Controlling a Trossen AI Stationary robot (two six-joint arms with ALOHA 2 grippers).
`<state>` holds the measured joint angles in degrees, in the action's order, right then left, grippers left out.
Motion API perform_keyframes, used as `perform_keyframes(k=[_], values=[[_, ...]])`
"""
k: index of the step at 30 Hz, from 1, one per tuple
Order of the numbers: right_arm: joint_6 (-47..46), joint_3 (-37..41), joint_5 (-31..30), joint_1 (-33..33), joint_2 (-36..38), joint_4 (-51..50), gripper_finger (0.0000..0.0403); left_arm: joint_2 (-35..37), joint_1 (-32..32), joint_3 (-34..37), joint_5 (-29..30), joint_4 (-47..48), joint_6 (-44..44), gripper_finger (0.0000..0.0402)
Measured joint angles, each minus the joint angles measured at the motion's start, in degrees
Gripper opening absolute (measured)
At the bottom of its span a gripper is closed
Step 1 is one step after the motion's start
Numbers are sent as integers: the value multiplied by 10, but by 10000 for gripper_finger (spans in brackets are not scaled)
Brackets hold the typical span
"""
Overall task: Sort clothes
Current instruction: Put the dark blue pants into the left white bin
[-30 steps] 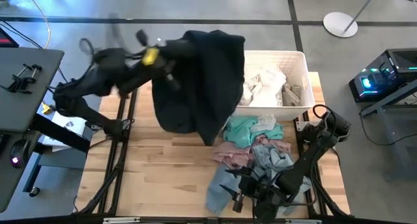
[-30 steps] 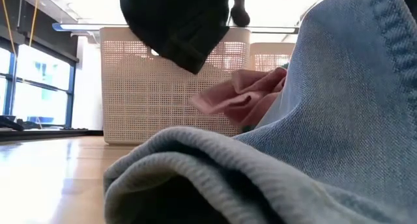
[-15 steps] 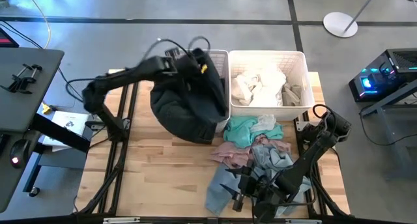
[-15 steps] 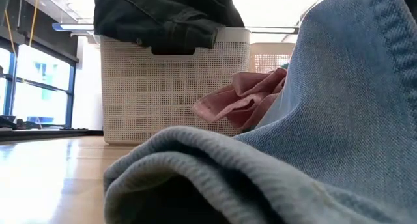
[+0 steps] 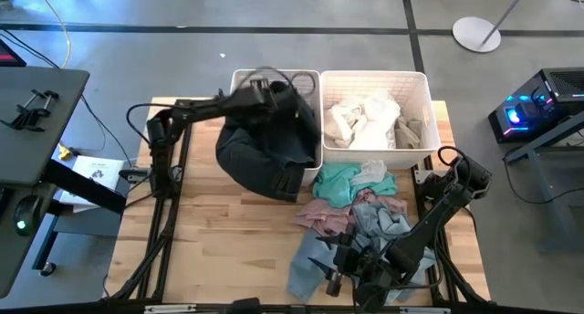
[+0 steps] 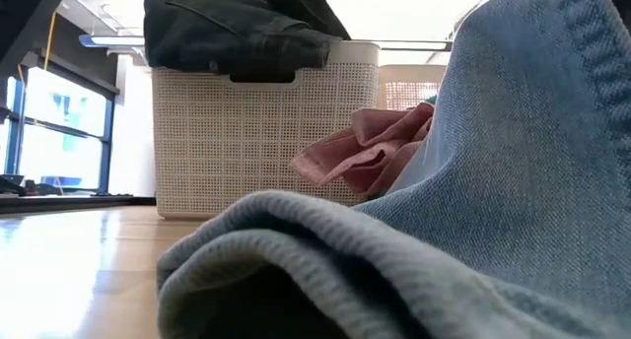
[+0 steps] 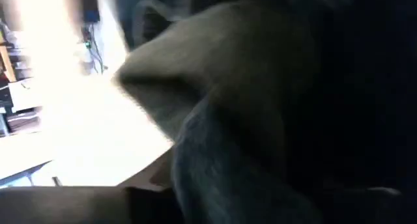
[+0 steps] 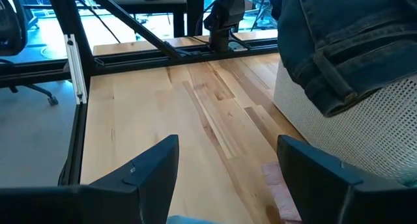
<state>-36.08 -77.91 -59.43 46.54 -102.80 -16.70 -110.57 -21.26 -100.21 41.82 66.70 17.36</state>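
Observation:
A black garment (image 5: pixel 265 150) lies over the near rim of the left white basket (image 5: pixel 245 77); its lower part hangs just over the rim, well above the table. It also shows in the low view (image 6: pixel 237 33) and in the right wrist view (image 8: pixel 339 42). My left gripper (image 5: pixel 276 93) is at the garment's top, over the basket; dark cloth fills its wrist view. My right gripper (image 8: pixel 225 165) is open and empty, well above the table near the front edge (image 5: pixel 330 262). Teal (image 5: pixel 338 182), pink (image 5: pixel 324 214) and pale blue denim (image 5: pixel 306 264) clothes lie piled beside it.
The right white basket (image 5: pixel 420 86) holds white and khaki clothes (image 5: pixel 365 118). Bare wood (image 5: pixel 228 232) lies at the table's near left. The denim (image 6: pixel 444 231) fills most of the low view, in front of the pink cloth (image 6: pixel 365 147).
My left gripper has carried the black garment from high over the table toward the far edge and down onto the left basket. The garment, then hanging free, is now draped over the basket's near rim, and it has shifted a little in the last half second.

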Motion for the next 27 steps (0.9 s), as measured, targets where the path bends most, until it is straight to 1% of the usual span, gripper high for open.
perform_keyframes(k=[3, 5, 7, 9, 10, 11, 12, 14, 16, 18, 20, 23, 27], values=[[0, 0, 6, 0, 0, -4, 248, 11, -1, -97, 2, 73, -13, 203], [0, 0, 13, 0, 0, -5, 248, 17, 5, -172, 9, 127, -25, 225], [-1, 0, 15, 0, 0, -6, 248, 21, 18, -251, 17, 176, -45, 238], [-1, 0, 16, 0, 0, -6, 248, 26, 35, -329, 16, 228, -66, 243], [-3, 0, 17, 0, 0, -7, 248, 32, 47, -350, 11, 231, -74, 243], [-4, 0, 18, 0, 0, -8, 248, 57, 63, -341, 9, 217, -78, 241], [-4, 0, 20, 0, 0, -8, 248, 89, 78, -316, -3, 212, -74, 239], [-6, 0, 22, 0, 0, -9, 248, 134, 126, -286, -47, 223, -65, 228], [-10, 0, 24, 0, 0, -12, 248, 168, 176, -257, -108, 236, -62, 211], [-11, 0, 24, 0, 0, -15, 248, 202, 232, -219, -174, 228, -67, 192], [-12, 0, 24, 0, 0, -17, 248, 228, 289, -193, -228, 218, -81, 170], [-12, 0, 24, 0, 0, -18, 248, 247, 364, -155, -260, 230, -137, 136], [-14, 0, 23, 0, 0, -18, 248, 243, 425, -87, -289, 230, -198, 89]])
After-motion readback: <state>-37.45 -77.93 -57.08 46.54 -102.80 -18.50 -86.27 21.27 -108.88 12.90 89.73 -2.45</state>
